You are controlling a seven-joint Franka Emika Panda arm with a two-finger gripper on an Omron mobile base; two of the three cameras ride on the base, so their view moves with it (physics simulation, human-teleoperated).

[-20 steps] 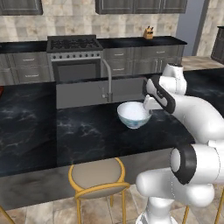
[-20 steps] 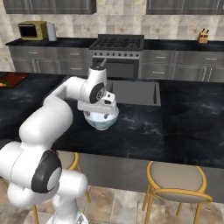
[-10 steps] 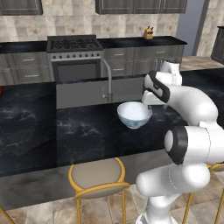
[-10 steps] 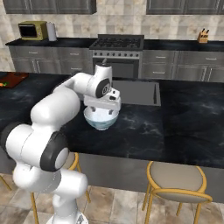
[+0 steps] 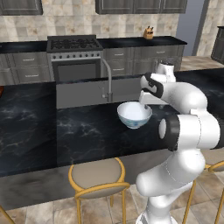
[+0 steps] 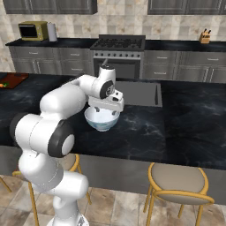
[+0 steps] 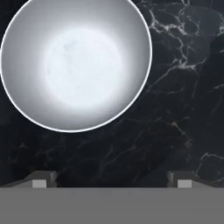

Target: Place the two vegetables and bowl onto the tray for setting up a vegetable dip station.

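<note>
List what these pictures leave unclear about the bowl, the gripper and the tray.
- Bowl: its far right rim is hidden by the arm in the left base view; in the right base view the hand covers its top.
- Gripper: fingers spread wide; whether they stand level with the rim cannot be told.
- Tray: cut by the left edge in the right base view; what lies on it is too small to name.
</note>
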